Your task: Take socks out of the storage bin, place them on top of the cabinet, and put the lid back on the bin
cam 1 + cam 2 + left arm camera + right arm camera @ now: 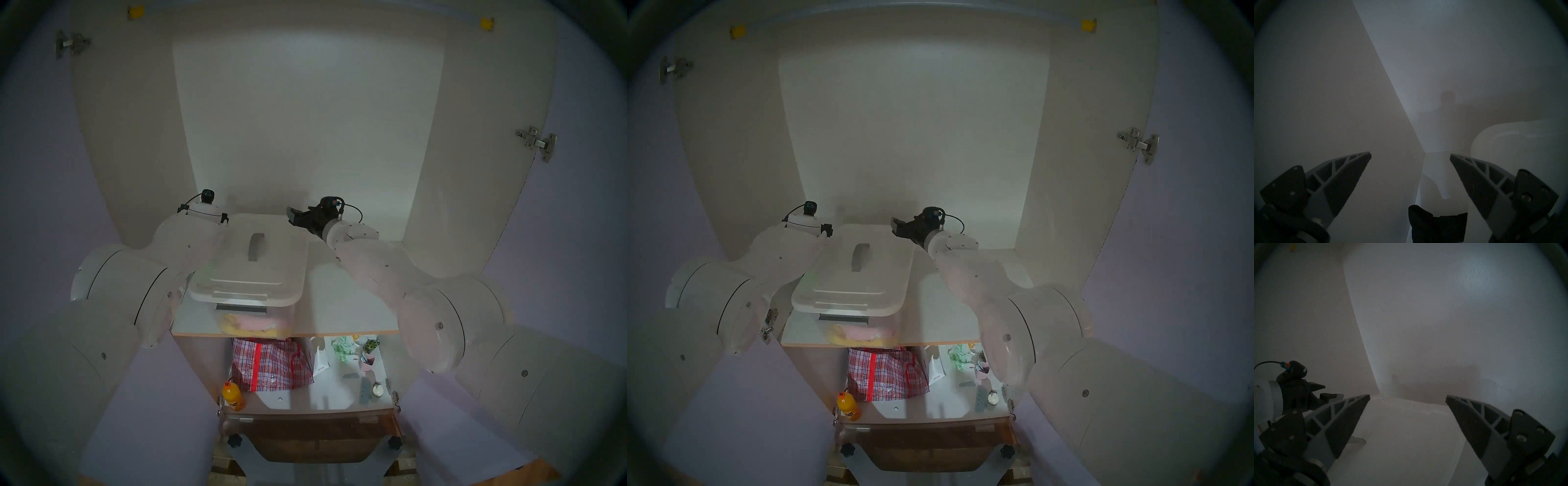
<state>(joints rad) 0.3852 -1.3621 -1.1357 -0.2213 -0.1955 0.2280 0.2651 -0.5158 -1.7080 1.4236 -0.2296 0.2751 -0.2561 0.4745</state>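
Inside, the lidded storage bin (258,317) holds cloths (252,324) — seemingly pink and yellow.

You cannot read any text in these views. The orange bottle (233,395) on the lower shelf (305,400) has a dark label with marks, but they are too small and blurred to read. The small white paper bag (320,363) beside the red plaid bag (271,365) carries a short dark print, also not legible. The two wrist views show you no writing at all.
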